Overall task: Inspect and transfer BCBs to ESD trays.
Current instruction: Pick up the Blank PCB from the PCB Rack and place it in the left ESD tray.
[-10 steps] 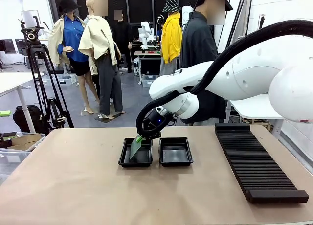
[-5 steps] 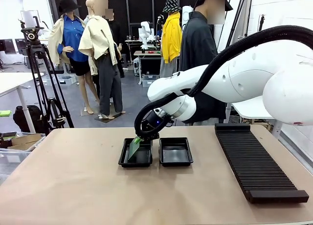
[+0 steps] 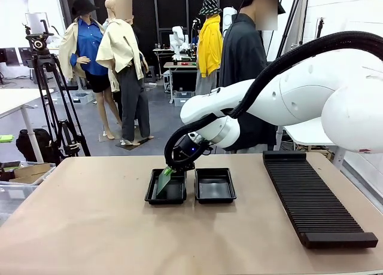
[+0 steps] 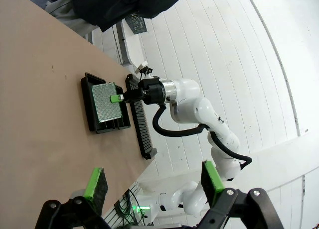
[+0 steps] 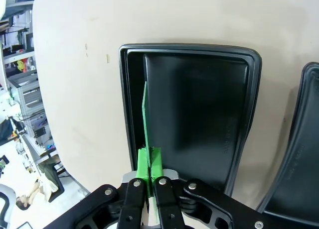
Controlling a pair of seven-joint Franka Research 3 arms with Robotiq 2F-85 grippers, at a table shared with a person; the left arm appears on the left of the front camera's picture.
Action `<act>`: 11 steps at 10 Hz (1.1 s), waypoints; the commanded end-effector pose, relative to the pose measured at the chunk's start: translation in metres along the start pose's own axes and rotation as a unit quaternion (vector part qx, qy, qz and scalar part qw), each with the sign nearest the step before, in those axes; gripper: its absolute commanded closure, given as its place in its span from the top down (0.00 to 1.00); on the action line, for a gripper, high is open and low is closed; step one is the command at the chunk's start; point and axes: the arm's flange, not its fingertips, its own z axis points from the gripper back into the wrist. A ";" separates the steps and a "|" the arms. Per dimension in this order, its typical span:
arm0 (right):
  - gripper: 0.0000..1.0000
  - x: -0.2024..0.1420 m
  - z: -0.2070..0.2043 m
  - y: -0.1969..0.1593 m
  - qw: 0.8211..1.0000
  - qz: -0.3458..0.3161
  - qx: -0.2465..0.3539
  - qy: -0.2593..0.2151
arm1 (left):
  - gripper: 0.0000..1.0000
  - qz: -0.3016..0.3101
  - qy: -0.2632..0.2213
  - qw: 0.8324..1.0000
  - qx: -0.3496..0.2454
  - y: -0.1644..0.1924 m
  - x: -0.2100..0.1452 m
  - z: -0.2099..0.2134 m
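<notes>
My right gripper (image 3: pixel 170 170) is shut on one edge of a BCB (image 3: pixel 163 182), a thin green board. It holds the board tilted, with the lower edge down inside the left ESD tray (image 3: pixel 164 201). The right wrist view shows the BCB (image 5: pixel 145 114) edge-on, pinched between the green pads of my right gripper (image 5: pixel 149 162), over the left side of that tray (image 5: pixel 189 49). The other ESD tray (image 3: pixel 215 200) lies beside it with nothing in it. My left gripper (image 4: pixel 153 181) hangs high above the table, open and holding nothing, looking down on the BCB (image 4: pixel 105 102).
A long black ribbed rack (image 3: pixel 314 197) lies along the table's right side. A person in a dark shirt (image 3: pixel 242 54) stands beyond the far edge. The bare brown tabletop (image 3: pixel 90 227) stretches to the left and front of the trays.
My right arm shifted slightly left and down with the board a second ago and has held still since. The left gripper has stayed open.
</notes>
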 end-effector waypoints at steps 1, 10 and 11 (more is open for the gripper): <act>0.00 0.000 0.000 -0.001 1.000 0.000 -0.001 0.000 | 1.00 0.000 -0.003 1.000 0.000 -0.002 -0.001 0.002; 0.00 0.000 0.000 -0.001 1.000 0.000 -0.001 0.000 | 1.00 0.000 -0.003 1.000 0.000 -0.002 -0.001 0.002; 0.00 0.000 0.000 0.000 1.000 0.000 0.000 0.000 | 1.00 0.000 -0.003 1.000 0.000 -0.002 -0.001 0.002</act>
